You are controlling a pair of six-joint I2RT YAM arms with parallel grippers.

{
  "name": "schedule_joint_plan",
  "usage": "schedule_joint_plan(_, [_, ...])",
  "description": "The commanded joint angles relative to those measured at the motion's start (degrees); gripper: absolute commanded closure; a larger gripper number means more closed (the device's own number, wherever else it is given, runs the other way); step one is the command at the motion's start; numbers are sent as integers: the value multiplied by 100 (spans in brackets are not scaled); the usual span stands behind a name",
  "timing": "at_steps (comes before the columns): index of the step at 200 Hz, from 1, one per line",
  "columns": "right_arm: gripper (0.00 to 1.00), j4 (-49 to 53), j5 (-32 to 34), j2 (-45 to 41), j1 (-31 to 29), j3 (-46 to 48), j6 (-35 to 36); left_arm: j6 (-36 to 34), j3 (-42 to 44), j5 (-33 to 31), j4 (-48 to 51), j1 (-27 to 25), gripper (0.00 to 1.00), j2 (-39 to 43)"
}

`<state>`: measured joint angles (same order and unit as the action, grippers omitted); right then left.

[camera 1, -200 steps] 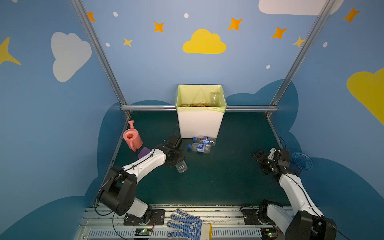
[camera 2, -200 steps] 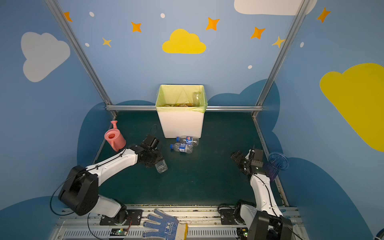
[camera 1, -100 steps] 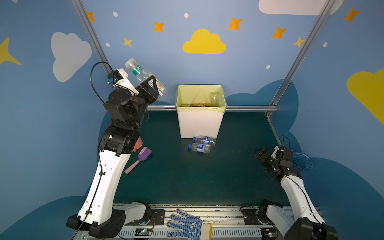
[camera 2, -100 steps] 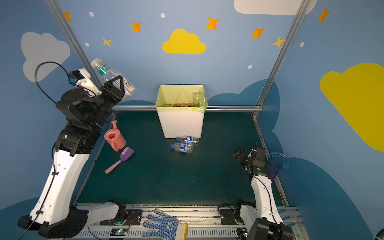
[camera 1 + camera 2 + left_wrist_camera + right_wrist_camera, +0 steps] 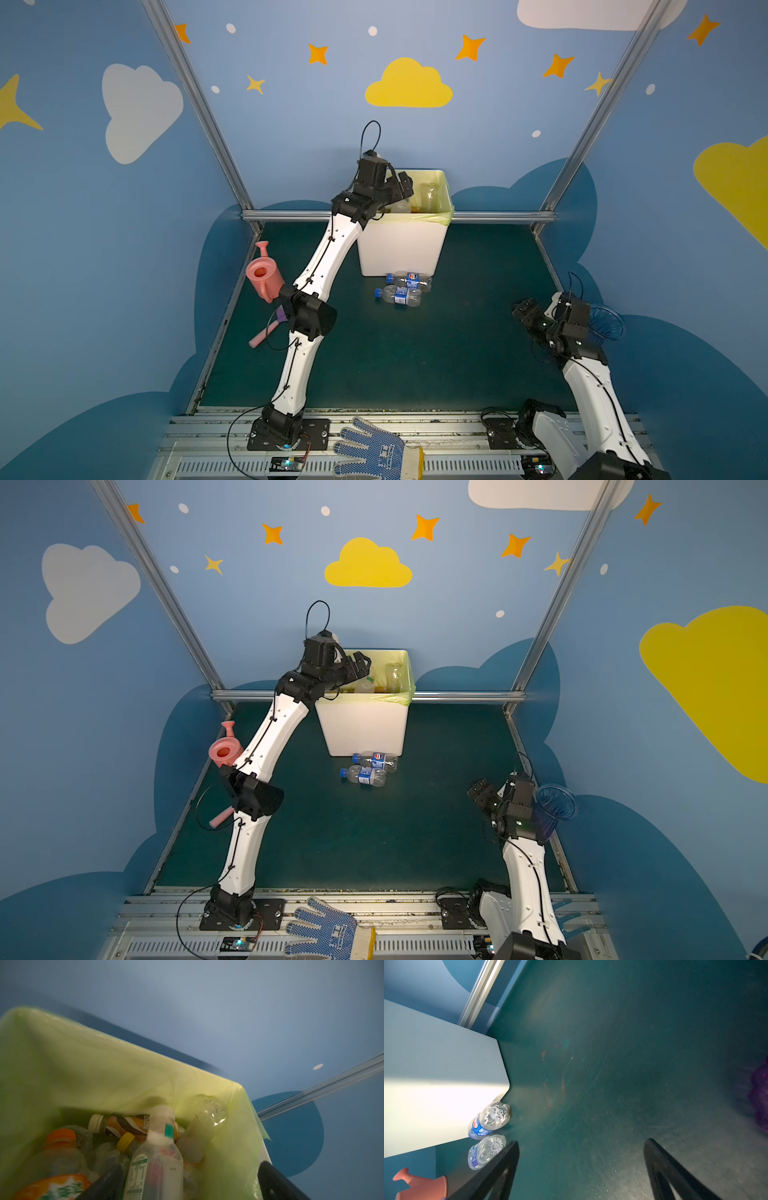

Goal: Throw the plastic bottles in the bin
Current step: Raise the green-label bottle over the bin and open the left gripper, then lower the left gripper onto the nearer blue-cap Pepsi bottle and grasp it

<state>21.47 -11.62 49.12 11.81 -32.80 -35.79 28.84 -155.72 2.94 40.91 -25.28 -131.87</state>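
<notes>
Green floor (image 5: 415, 365): the bin (image 5: 403, 253) stands at the back. Over it the left gripper (image 5: 190, 1167) gapes wide, gripping nothing. A blurred white-capped bottle (image 5: 160, 1147) lies between its fingers (image 5: 108, 1184), base cut off. The right gripper (image 5: 581, 1142) gapes empty, away from two bottles (image 5: 401, 295).

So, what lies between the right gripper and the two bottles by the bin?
Nothing: only bare green mat separates right gripper and bottles, in both top views.

White shells and black joints form the left arm (image 5: 328, 257) and right arm (image 5: 590, 386); a thin black cable (image 5: 370, 133) loops above, seemingly clipped; the left gripper (image 5: 405, 187) is black.
</notes>
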Motion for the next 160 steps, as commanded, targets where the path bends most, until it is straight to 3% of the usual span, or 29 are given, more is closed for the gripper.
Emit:
schedule_joint_plan(1, [8, 94, -29, -138, 28, 16, 68, -503, -161, -162, -45, -180, 0, 1233])
schedule_joint_plan(22, [8, -30, -132, -93, 30, 172, -102, -713, 1653, -371, -732, -350, 0, 2199])
schedule_joint_plan(48, [8, -156, -452, 11, 23, 195, -82, -601, 4665, -526, -2795, -355, 0, 3734])
schedule_joint_plan(71, [8, -346, -702, 121, -7, 220, -70, -586, 6507, -999, -3510, -310, 0, 4809])
schedule_joint_plan(109, [8, -698, -676, 425, -446, 199, -350, -261, 8795, -1318, -3633, 122, 0, 6387])
schedule_joint_plan(131, [8, -854, -455, 768, -945, 87, -518, -787, 9626, -1538, -3258, 155, 0, 7064])
schedule_joint_plan(160, [8, -920, -511, 1277, -1095, -111, -769, -1816, 10128, -994, -2814, -164, 0, 7280])
